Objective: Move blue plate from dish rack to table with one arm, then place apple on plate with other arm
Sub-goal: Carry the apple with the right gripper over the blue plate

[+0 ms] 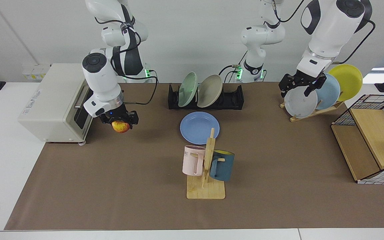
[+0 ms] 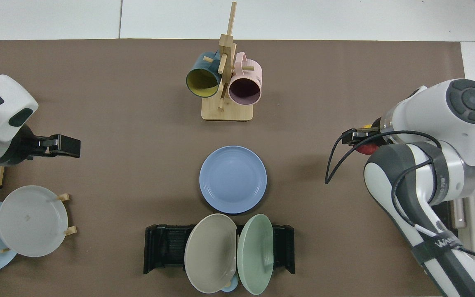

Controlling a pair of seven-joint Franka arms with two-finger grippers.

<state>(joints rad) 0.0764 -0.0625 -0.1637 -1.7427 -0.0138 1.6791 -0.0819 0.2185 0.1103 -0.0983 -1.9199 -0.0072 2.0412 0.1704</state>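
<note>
**Apple gripped above the tabletop, blue plate flat on the mat**

The right gripper hangs in the air beside the front of the toaster oven, its fingers closed around the apple. The apple sits between and just below the fingertips, red with a yellow patch, clear of the brown mat. In the top view only a sliver of the apple shows under the right gripper, the rest being hidden by the wrist.

The blue plate lies flat on the tabletop, well apart from the right gripper's fingers, towards the middle of the mat. It rests just in front of the dish rack, which holds a green plate and a beige plate leaning on edge. A mug tree with a pink mug and a dark teal mug stands near the blue plate on the side away from the dish rack.

The left gripper waits raised in front of the wooden plate stand, its fingers spread apart and holding nothing. Directly beneath the fingertips is the bare brown mat; the grey plate, sky-blue plate and yellow plate lean just beyond.
</note>
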